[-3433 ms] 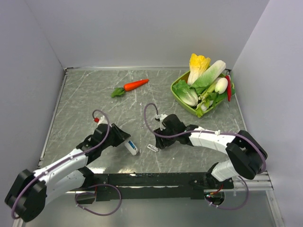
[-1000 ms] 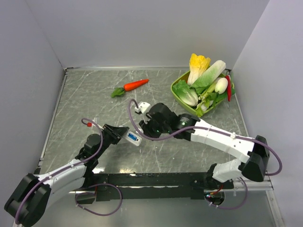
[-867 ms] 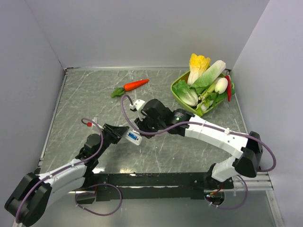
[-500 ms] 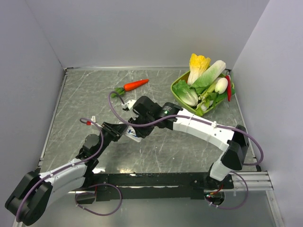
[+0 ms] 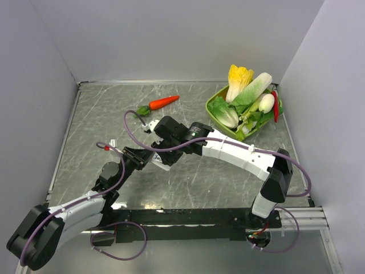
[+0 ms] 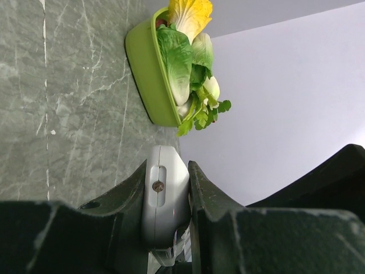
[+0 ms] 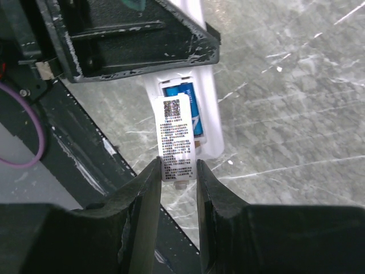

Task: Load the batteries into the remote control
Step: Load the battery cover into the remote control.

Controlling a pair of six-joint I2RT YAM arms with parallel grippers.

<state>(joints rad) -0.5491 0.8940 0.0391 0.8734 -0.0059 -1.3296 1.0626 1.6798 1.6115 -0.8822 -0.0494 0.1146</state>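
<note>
My left gripper (image 5: 142,158) is shut on the remote control (image 6: 165,200), holding the white-grey bar by its edges above the table. In the right wrist view the remote control (image 7: 210,128) shows an open compartment with the blue batteries (image 7: 191,108) lying inside it. My right gripper (image 7: 178,165) is shut on a thin white cover plate (image 7: 178,137) with printed text, held just over that compartment. In the top view the right gripper (image 5: 163,152) meets the left one at the table's middle left, and only a white sliver of the remote control (image 5: 162,165) shows.
A green basket (image 5: 215,119) of leafy vegetables stands at the back right, also seen as the basket (image 6: 145,74) in the left wrist view. An orange carrot (image 5: 163,102) lies at the back middle. The black base rail (image 5: 182,217) runs along the near edge.
The right arm has swung left, carrying the cover plate up to the remote held by the left gripper. The left gripper has barely moved over the last second.
</note>
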